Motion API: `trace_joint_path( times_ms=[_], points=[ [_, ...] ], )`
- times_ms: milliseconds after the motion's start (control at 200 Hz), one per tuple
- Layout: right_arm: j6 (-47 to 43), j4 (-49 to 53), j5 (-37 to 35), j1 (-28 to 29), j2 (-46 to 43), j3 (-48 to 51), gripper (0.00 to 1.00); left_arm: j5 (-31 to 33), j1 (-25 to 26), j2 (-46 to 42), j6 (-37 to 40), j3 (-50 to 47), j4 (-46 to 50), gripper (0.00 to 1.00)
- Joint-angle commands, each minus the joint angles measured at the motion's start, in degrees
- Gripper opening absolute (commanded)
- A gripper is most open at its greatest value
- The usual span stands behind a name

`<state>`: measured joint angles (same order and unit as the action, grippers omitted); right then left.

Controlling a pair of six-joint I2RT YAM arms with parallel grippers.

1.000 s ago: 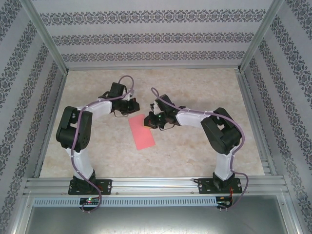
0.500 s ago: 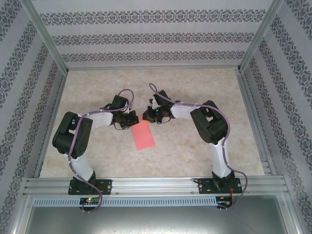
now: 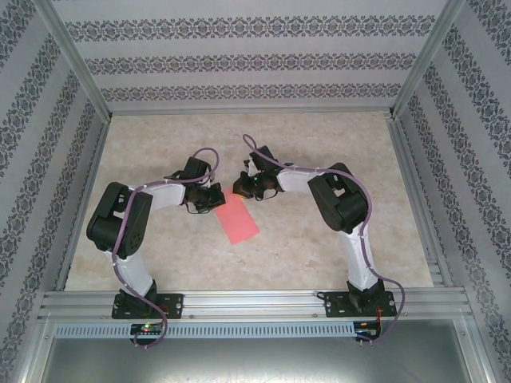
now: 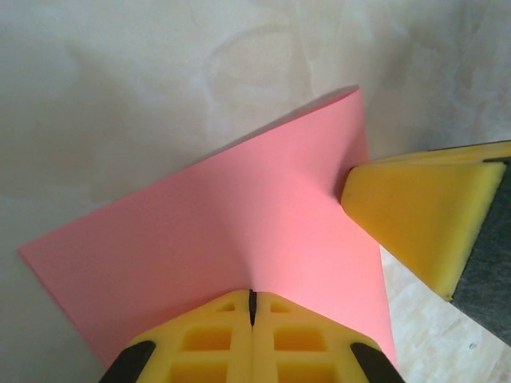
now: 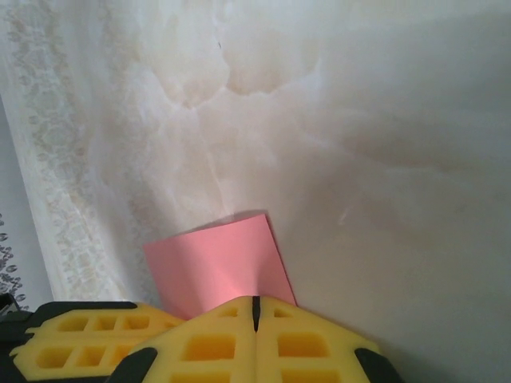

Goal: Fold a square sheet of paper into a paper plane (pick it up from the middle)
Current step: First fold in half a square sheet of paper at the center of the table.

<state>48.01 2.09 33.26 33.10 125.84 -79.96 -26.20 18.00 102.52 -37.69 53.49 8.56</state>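
You have the square sheet of paper near the middle of the top view, as a narrow pink strip with its long axis running from upper left to lower right. Both pairs of jaws are closed and seem to pinch its upper end, the left gripper from the left and the right gripper from the right. The free length runs away from both toward the lower right.
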Motion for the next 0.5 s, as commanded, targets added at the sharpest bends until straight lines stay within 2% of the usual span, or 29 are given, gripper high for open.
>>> trace_joint_path(
  times_ms=[0, 210, 495],
  points=[
    [1.1, -1.2, -2.6, -0.5, 1.9, -1.7, 0.00, 2.8, 0.3, 2.4, 1.7, -0.3, 7.1, 0.00],
    [2.1, -1.3, -1.9, 0.1, 4.4, -6.4, 0.00, 2.6, 0.4, 3.2, 2.4, 0.1, 8.1, 0.00],
    [3.1, 1.0, -6.4, -0.7, 6.7, -8.9, 0.00, 3.1, -0.2, 3.3, 2.8, 0.0, 8.8, 0.00]
  ],
)
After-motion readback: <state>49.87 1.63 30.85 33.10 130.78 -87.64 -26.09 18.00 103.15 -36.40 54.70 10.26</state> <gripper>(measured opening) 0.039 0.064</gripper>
